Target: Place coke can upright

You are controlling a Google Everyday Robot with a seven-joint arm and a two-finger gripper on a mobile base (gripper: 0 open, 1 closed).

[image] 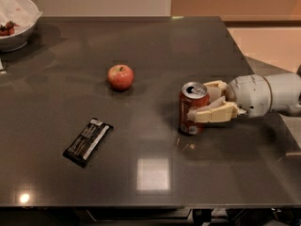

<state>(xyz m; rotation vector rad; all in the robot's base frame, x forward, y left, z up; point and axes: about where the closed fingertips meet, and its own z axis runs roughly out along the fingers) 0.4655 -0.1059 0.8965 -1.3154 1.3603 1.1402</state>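
The coke can (192, 102) is red with a silver top and stands upright on the dark table (188, 46), right of centre, its base on the surface. My gripper (201, 99) reaches in from the right, with the white arm behind it. Its cream fingers (214, 113) sit on either side of the can, the near one across the can's front and the far one behind its right side. The gripper is opening around the can.
A red apple (121, 76) lies left of the can. A black snack bar (88, 141) lies at the front left. A white bowl (16, 20) with food stands at the far left corner. The table's right edge runs close behind the arm.
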